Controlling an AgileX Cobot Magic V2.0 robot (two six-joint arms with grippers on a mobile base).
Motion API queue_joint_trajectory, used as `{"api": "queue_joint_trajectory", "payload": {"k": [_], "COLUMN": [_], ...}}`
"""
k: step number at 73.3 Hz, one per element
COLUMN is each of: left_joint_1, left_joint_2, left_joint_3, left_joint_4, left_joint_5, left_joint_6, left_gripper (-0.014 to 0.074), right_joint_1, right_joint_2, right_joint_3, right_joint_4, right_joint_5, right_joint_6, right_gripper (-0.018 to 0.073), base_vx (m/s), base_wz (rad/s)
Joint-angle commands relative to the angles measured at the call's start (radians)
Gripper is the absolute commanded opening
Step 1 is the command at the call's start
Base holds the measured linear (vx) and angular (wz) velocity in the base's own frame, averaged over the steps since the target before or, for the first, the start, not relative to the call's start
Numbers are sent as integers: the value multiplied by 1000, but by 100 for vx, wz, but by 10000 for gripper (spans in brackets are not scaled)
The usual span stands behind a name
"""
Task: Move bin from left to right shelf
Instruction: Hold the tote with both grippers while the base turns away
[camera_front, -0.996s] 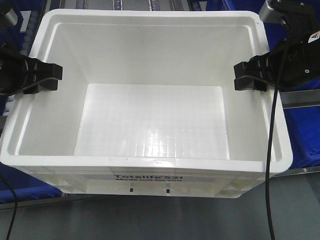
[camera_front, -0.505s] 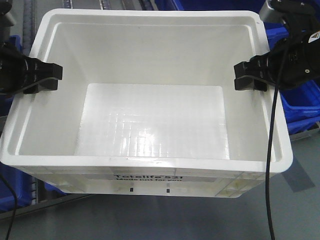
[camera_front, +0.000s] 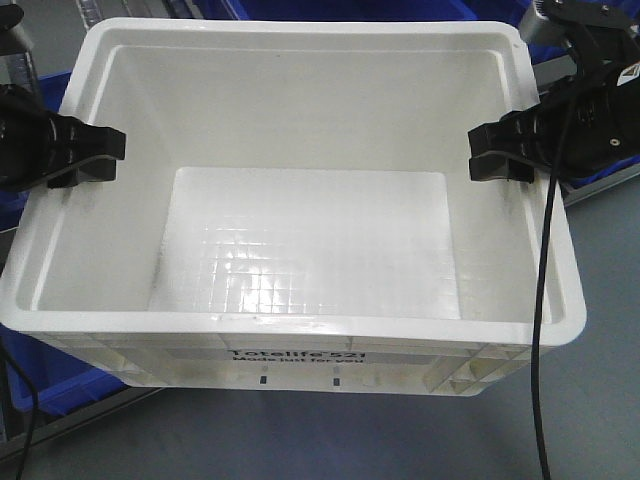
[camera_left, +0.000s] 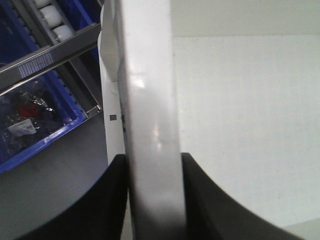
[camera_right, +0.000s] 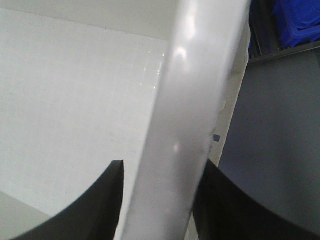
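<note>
The bin (camera_front: 300, 90) stands open from above, with room to reach in anywhere between the left gripper (camera_front: 88, 157) and right gripper (camera_front: 500, 152), whose fingers straddle the side rims and take up those two spots. A black cable (camera_front: 540, 300) hangs across the right rim toward the front corner. Blue bins (camera_front: 50, 375) crowd the left and rear, a roller rail (camera_left: 50, 30) runs near the left wall, and grey floor (camera_front: 350, 440) lies open along the front.
</note>
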Motion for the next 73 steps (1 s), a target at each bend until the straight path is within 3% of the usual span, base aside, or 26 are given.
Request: {"api": "queue_joint_trajectory", "payload": {"k": [1, 40, 73], "left_joint_1": [-3, -3, -3], "left_joint_2": [-46, -46, -46], "left_joint_3": [-40, -40, -40], "left_joint_4": [-27, -27, -27], "left_joint_5": [-92, -91, -91], "left_joint_6": [38, 38, 38], "left_gripper": [2, 2, 2], "right_joint_1": [-5, -5, -5], "right_joint_2": [-42, -42, -42], "right_joint_3": [-37, -37, -37], "right_joint_4": [-1, -1, -1], "right_joint_5": [-73, -73, -73], "right_joint_6": [-41, -41, -41], "right_gripper": [-5, -5, -5], "base_vx": [-5, -2, 6], "base_wz": [-36, -37, -57]}}
